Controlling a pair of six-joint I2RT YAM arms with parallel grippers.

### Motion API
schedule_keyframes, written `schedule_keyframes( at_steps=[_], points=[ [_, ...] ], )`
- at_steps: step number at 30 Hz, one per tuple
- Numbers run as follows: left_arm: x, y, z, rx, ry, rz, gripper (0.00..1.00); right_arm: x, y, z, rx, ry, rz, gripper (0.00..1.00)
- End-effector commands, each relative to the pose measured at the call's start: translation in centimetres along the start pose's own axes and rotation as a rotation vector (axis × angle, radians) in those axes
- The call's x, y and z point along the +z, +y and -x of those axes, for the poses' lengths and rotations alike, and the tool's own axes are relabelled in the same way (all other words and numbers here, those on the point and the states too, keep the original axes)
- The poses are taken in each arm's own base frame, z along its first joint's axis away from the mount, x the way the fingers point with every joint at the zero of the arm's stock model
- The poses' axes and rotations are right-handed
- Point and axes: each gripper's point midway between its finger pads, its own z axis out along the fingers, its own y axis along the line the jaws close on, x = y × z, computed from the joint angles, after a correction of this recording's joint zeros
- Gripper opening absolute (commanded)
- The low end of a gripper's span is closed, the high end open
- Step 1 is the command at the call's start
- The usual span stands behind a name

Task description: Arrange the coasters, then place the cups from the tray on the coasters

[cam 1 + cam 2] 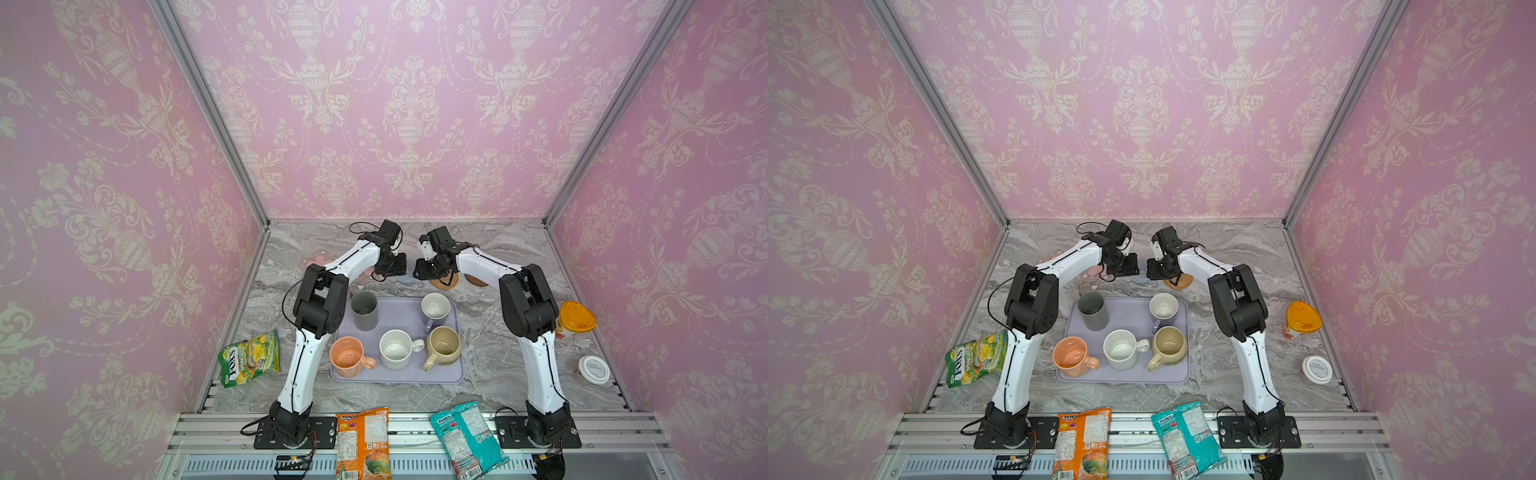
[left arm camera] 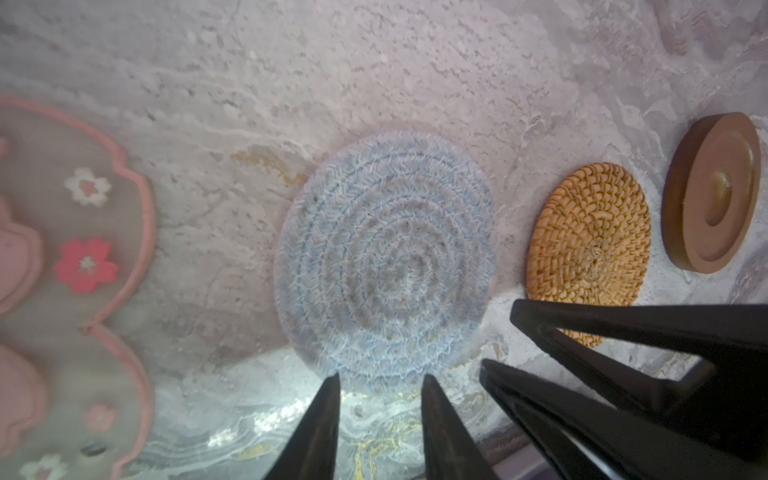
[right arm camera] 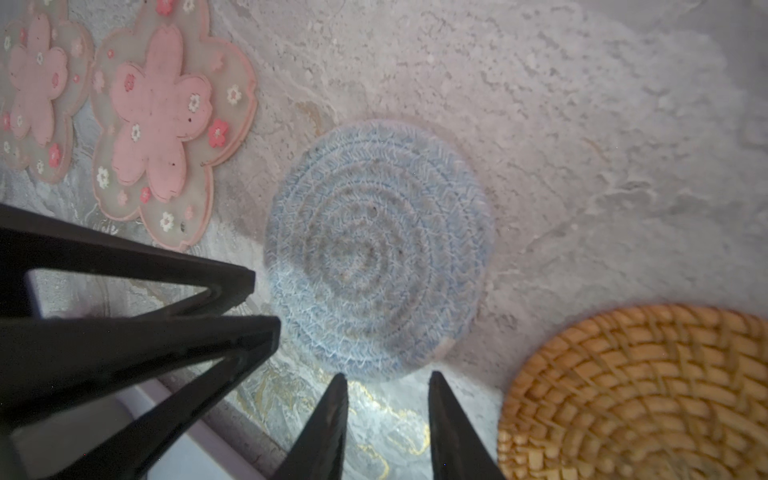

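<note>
While both arms reach beyond the tray [image 1: 399, 376], the left gripper [image 2: 380, 384] and the right gripper [image 3: 388, 378] hang just above the table at the near edge of the blue woven coaster [image 2: 384, 262]. Each has its fingers a little apart, with nothing between them. The coasters lie in a row behind the tray: a pink flower coaster [image 3: 166, 120] with a second flower coaster [image 3: 37, 83] beside it at the left end, the woven one in the middle, then the rattan coaster [image 2: 590, 249] and the brown wooden coaster [image 2: 712, 191]. All five cups stand on the tray (grey tumbler [image 1: 364, 309], lavender cup [image 1: 435, 309], white cup [image 1: 397, 349], peach cup [image 1: 349, 357], beige cup [image 1: 444, 347]), none on a coaster yet.

The nearest risk, I judge, is the grippers themselves. They sit close side by side, so a sideways move by either could knock the other. The left arm's elbow is close to the tall tumbler, and drawing back for a cup could tip it. The two flower coasters seem to overlap at one edge, though the blur leaves that unsure. A cup set on that overlap would rock. Rattan and wood lie near together, so cup handles there may clash.
</note>
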Motion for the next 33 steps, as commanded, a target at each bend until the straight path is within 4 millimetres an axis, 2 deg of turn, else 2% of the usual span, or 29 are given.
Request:
schedule_keyframes(
  at_steps=[1, 7, 15, 22, 33],
  points=[
    [0.9, -1.0, 0.1, -0.016, 0.011, -0.032, 0.31, -0.3, 0.4, 0.4, 0.001, -0.010, 0.005, 0.32],
    [2.7, -0.6, 0.2, -0.039, 0.024, -0.011, 0.25, -1.1, 0.4, 1.0, -0.013, -0.037, -0.008, 0.29],
    [4.3, 0.5, 1.2, -0.075, 0.012, 0.049, 0.23, -2.4, 0.0, 1.4, -0.034, -0.061, -0.043, 0.28],
    [5.2, 1.3, 3.7, -0.097, -0.013, 0.123, 0.23, -3.8, -0.8, 1.1, 0.027, -0.070, -0.048, 0.25],
    [5.2, 4.7, 7.8, -0.185, -0.134, 0.177, 0.23, -6.9, -2.5, 0.0, 0.081, -0.089, -0.052, 0.24]
  ],
)
